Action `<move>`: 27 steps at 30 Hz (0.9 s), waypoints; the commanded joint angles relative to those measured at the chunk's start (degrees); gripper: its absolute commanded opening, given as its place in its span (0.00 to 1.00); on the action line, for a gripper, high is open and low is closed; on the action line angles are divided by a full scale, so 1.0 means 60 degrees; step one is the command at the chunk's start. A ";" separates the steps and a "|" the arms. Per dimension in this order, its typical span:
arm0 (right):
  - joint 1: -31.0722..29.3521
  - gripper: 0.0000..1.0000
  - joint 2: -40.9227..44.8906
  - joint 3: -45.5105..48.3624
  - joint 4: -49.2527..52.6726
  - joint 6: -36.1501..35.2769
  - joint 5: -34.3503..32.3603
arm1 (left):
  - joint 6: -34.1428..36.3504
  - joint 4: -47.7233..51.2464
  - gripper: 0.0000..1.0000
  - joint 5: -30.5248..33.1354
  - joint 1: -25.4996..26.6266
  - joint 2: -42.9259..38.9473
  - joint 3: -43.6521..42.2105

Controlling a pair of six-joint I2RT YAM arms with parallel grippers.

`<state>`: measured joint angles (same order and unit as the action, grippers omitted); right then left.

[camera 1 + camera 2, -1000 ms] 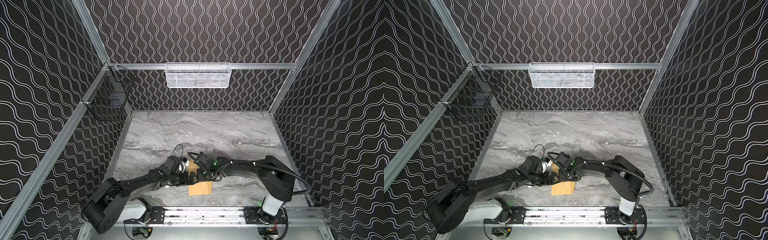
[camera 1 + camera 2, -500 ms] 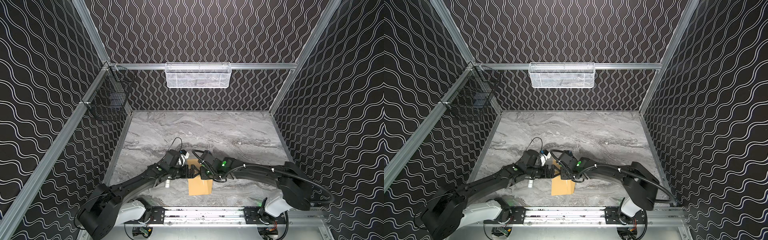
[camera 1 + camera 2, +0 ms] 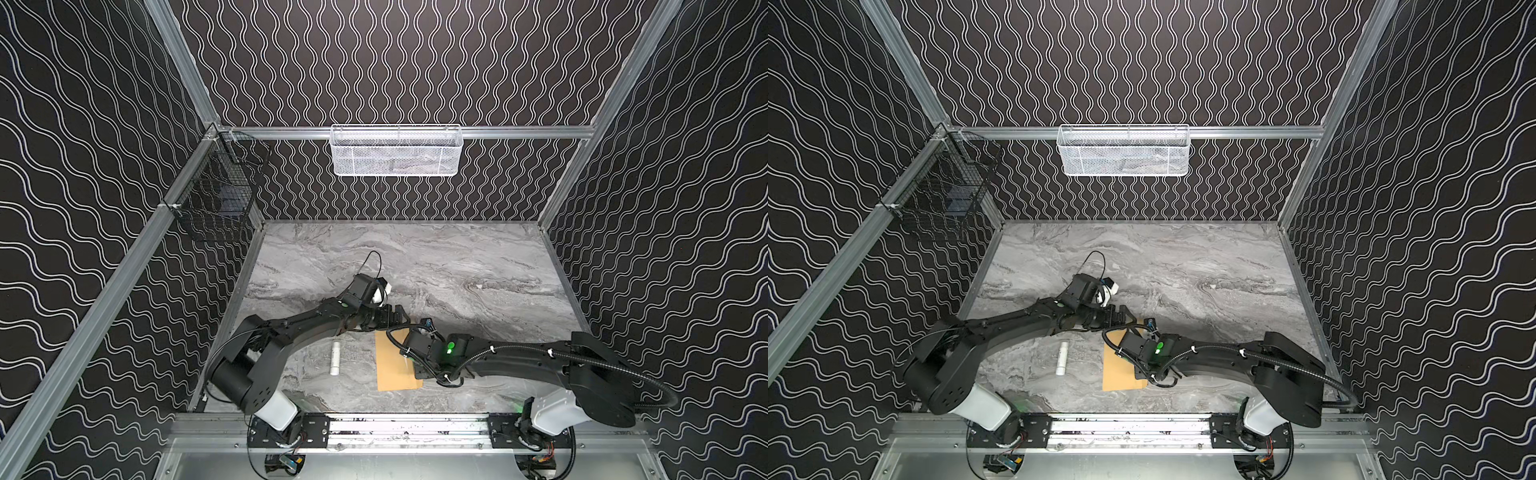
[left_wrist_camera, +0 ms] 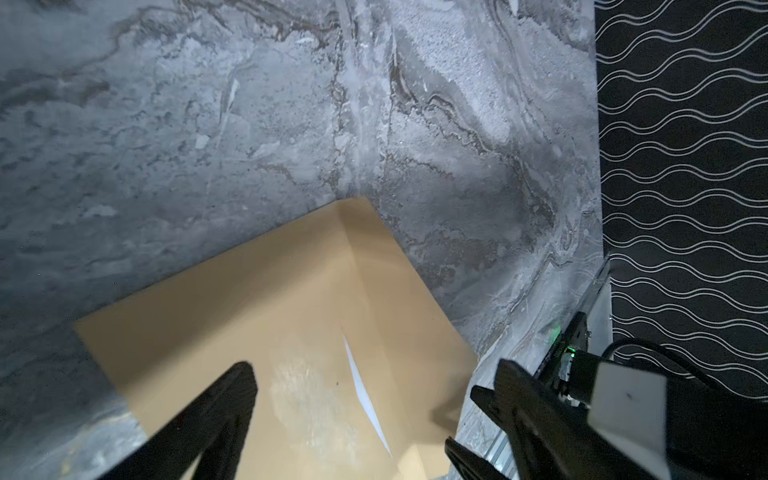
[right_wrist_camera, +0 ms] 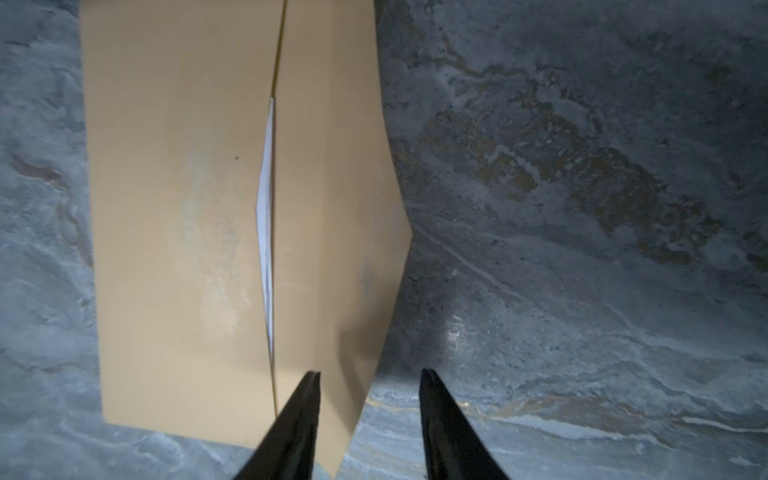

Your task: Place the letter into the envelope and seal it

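Observation:
The tan envelope [image 3: 392, 368] [image 3: 1119, 374] lies flat near the table's front edge. In the right wrist view its flap [image 5: 332, 208] stands folded out beside the body [image 5: 174, 208]. Only a thin white sliver of the letter [image 5: 266, 208] [image 4: 363, 390] shows at the envelope's mouth. My left gripper [image 3: 398, 319] [image 4: 372, 374] hovers open and wide at the envelope's far end, holding nothing. My right gripper [image 5: 370, 374] is open at one short edge, one finger over the flap's corner. In both top views the right wrist [image 3: 432, 351] hides its fingers.
A small white cylinder [image 3: 335, 359] [image 3: 1062, 359] lies on the marble table [image 3: 457, 266] left of the envelope. A white mesh basket [image 3: 396, 151] hangs on the back wall and a black wire basket [image 3: 216, 199] on the left wall. The metal rail [image 3: 407, 428] runs along the front.
The right gripper's jaws have spread apart and its arm has slid toward the front right. The left arm has lifted back, uncovering the white cylinder. The envelope has stayed put.

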<state>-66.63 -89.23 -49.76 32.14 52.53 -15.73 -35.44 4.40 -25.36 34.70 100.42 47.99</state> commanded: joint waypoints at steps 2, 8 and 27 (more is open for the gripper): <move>-0.0006 0.45 -0.0535 -0.0070 -0.0021 0.0209 0.0031 | 0.0251 -0.0396 0.95 -0.0021 0.0009 0.0233 0.0013; 0.0255 0.47 -0.1075 -0.0190 0.0299 -0.0039 -0.0388 | -0.0156 -0.1274 0.95 -0.0537 -0.0008 0.0450 -0.0807; 0.3258 0.47 -0.1617 -0.0911 -0.0651 -0.2749 -0.0739 | -0.0888 -0.2438 0.95 -0.1319 0.0098 -0.0550 -0.2660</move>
<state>-48.03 -97.89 -54.08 28.36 39.29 -19.22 -38.24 -10.72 -31.73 34.94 96.55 32.91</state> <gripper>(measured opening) 0.472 0.955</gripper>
